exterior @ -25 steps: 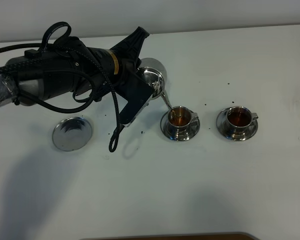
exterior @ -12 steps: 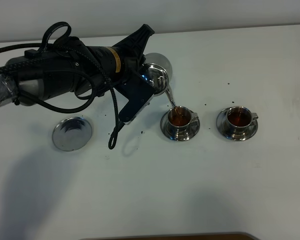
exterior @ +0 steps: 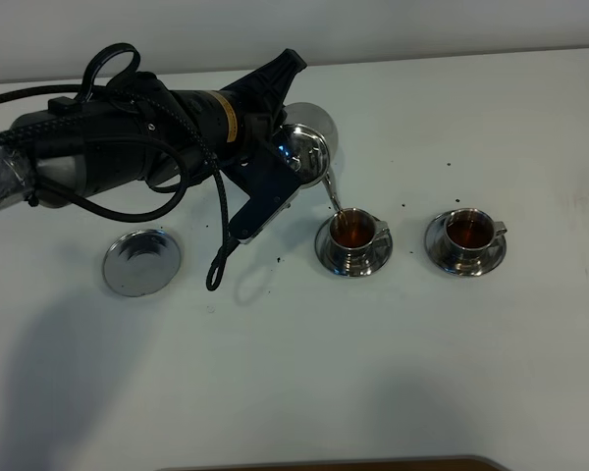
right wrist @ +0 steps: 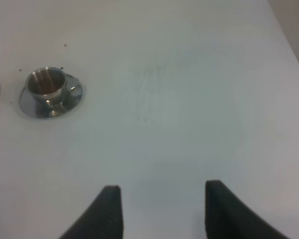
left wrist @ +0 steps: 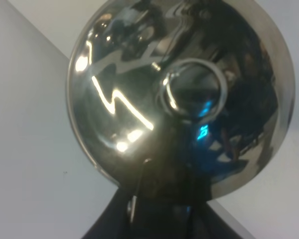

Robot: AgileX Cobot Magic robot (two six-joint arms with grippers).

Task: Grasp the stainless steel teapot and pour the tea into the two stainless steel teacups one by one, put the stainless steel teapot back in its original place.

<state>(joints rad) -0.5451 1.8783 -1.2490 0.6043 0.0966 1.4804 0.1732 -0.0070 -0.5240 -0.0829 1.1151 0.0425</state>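
My left gripper [exterior: 280, 137] is shut on the stainless steel teapot [exterior: 314, 123] and holds it tilted above the table. The teapot's thin spout [exterior: 330, 191] points down into the left teacup [exterior: 353, 232], which holds brown tea. The right teacup [exterior: 468, 232] also holds tea and stands on its saucer [exterior: 442, 253]. The flat steel disc, the original place [exterior: 140, 261], lies bare at the left. In the left wrist view the teapot [left wrist: 139, 89] fills the picture. My right gripper [right wrist: 162, 196] is open over bare table, with one teacup [right wrist: 47, 84] far from it.
The left arm and its black cables [exterior: 108, 137] stretch across the table's back left. Small dark specks [exterior: 275, 257] dot the white table [exterior: 373, 373] around the cups. A brown edge [exterior: 324, 463] shows at the near side.
The left gripper has turned and lifted the teapot slightly up and to the right. The spout tip stays over the left teacup. The cups and disc have not moved.
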